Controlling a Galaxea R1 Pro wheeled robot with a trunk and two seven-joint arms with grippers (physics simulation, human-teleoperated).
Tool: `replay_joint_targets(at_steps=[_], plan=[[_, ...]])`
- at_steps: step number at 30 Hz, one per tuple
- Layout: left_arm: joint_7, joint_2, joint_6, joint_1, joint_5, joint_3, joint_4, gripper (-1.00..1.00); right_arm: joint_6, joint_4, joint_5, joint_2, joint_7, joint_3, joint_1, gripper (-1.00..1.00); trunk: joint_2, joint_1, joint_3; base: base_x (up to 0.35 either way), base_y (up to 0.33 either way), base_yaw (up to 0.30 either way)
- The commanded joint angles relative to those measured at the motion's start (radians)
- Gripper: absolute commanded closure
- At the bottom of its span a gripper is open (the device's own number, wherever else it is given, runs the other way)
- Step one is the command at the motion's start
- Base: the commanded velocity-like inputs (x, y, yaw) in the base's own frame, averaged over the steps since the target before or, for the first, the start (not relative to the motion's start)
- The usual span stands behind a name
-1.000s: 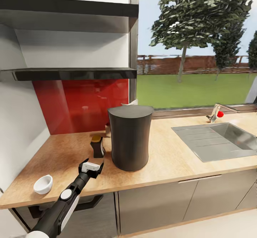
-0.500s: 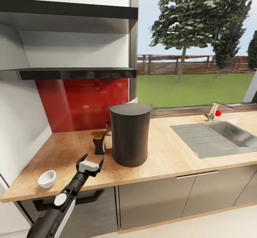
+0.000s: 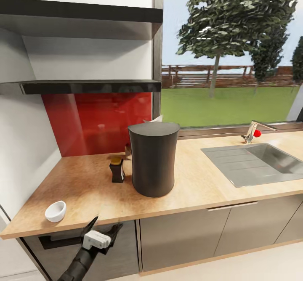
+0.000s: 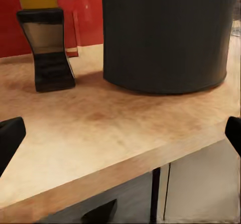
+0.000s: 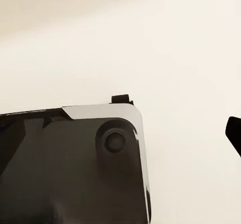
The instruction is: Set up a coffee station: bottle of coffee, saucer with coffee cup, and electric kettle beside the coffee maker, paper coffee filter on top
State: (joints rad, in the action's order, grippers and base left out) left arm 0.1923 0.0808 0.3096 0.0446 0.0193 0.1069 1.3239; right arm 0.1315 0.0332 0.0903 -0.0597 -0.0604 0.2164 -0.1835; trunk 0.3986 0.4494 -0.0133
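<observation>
We record the wooden countertop (image 3: 198, 184) with a tall dark cylindrical coffee maker (image 3: 153, 159) standing upright on it, in front of the red backsplash (image 3: 97, 121). Something white pokes up behind its top rim; we cannot tell what it is. Just beside the coffee maker, on the side toward the wall, stands the bottle of coffee (image 3: 116, 170), dark, waisted, with a yellow cap; the two are close but apart. In the left wrist view the bottle (image 4: 47, 48) and the coffee maker (image 4: 168, 35) stand side by side on the counter top.

A small white coffee cup (image 3: 55, 210) sits upright near the counter's front edge, well apart from the coffee maker. Two dark wall shelves (image 3: 84, 86) hang above the backsplash. A steel sink (image 3: 256, 163) with its tap (image 3: 251, 132) lies toward the window.

Left gripper (image 3: 100, 229) is held above the level of the counter top, in front of the counter, fingers spread apart and holding nothing. Right gripper: one dark fingertip (image 5: 234, 131) at each side edge of the frame, spread wide over a pale floor, the left one against a dark part of the robot (image 5: 70, 169).
</observation>
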Motion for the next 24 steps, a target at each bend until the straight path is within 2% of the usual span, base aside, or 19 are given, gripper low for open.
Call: replay_joint_targets(at_steps=[1,5,6,7,9,13,17,19,20,21,24], plan=[[0.001,0.0,0.007,0.032,0.002,0.0,0.01,-1.0,0.004,-0.001,0.01,0.0,-0.004,0.009,-0.001,-1.0,0.001,0.001,-0.001,0.0,0.0,0.0],[0.001,0.0,0.033,0.084,0.002,0.0,0.014,-1.0,0.004,-0.001,0.011,0.0,-0.004,0.008,-0.001,-1.0,0.001,0.001,-0.001,0.0,0.0,0.0],[0.002,0.0,0.053,0.105,0.0,0.0,0.015,-1.0,0.004,-0.001,0.011,0.001,-0.004,0.008,-0.001,-1.0,0.001,0.001,-0.001,0.0,0.0,0.0],[0.002,0.0,0.094,0.152,-0.003,0.0,0.016,-1.0,0.004,-0.001,0.011,0.001,-0.004,0.008,-0.001,-1.0,0.001,0.001,-0.001,0.0,0.0,0.0],[0.002,0.0,0.119,0.198,-0.007,0.0,0.014,-1.0,0.004,-0.001,0.011,0.001,-0.004,0.008,-0.001,-1.0,0.001,0.001,-0.001,0.0,0.0,0.0],[-0.002,0.002,0.12,0.225,-0.009,-0.001,-0.002,-1.0,0.004,-0.001,0.011,0.001,-0.004,0.008,-0.001,-1.0,0.001,0.001,-0.001,0.0,0.0,0.0],[-0.005,0.003,0.101,0.231,-0.009,-0.001,-0.097,-1.0,0.004,-0.001,0.01,-0.001,-0.004,0.01,-0.001,-1.0,0.001,0.001,-0.001,0.0,0.0,0.0],[-0.01,0.002,0.095,0.228,-0.009,-0.005,-0.288,-1.0,0.002,-0.001,0.01,-0.005,-0.004,0.011,-0.001,-1.0,0.001,0.001,-0.001,0.0,0.0,0.0],[-0.011,0.002,0.092,0.224,-0.009,-0.006,-0.41,-1.0,0.002,-0.001,0.009,-0.006,-0.004,0.011,-0.001,-1.0,0.001,0.001,-0.001,0.0,0.0,0.0],[-0.012,0.002,0.09,0.224,-0.009,-0.006,-0.44,-1.0,0.002,-0.001,0.009,-0.007,-0.004,0.011,-0.001,-1.0,0.001,0.001,-0.001,0.0,0.0,0.0],[-0.027,0.002,0.071,0.221,-0.008,-0.008,-0.636,-1.0,0.002,-0.002,0.01,-0.006,-0.005,0.009,-0.001,-1.0,0.001,0.001,-0.001,0.0,0.0,-0.017]])
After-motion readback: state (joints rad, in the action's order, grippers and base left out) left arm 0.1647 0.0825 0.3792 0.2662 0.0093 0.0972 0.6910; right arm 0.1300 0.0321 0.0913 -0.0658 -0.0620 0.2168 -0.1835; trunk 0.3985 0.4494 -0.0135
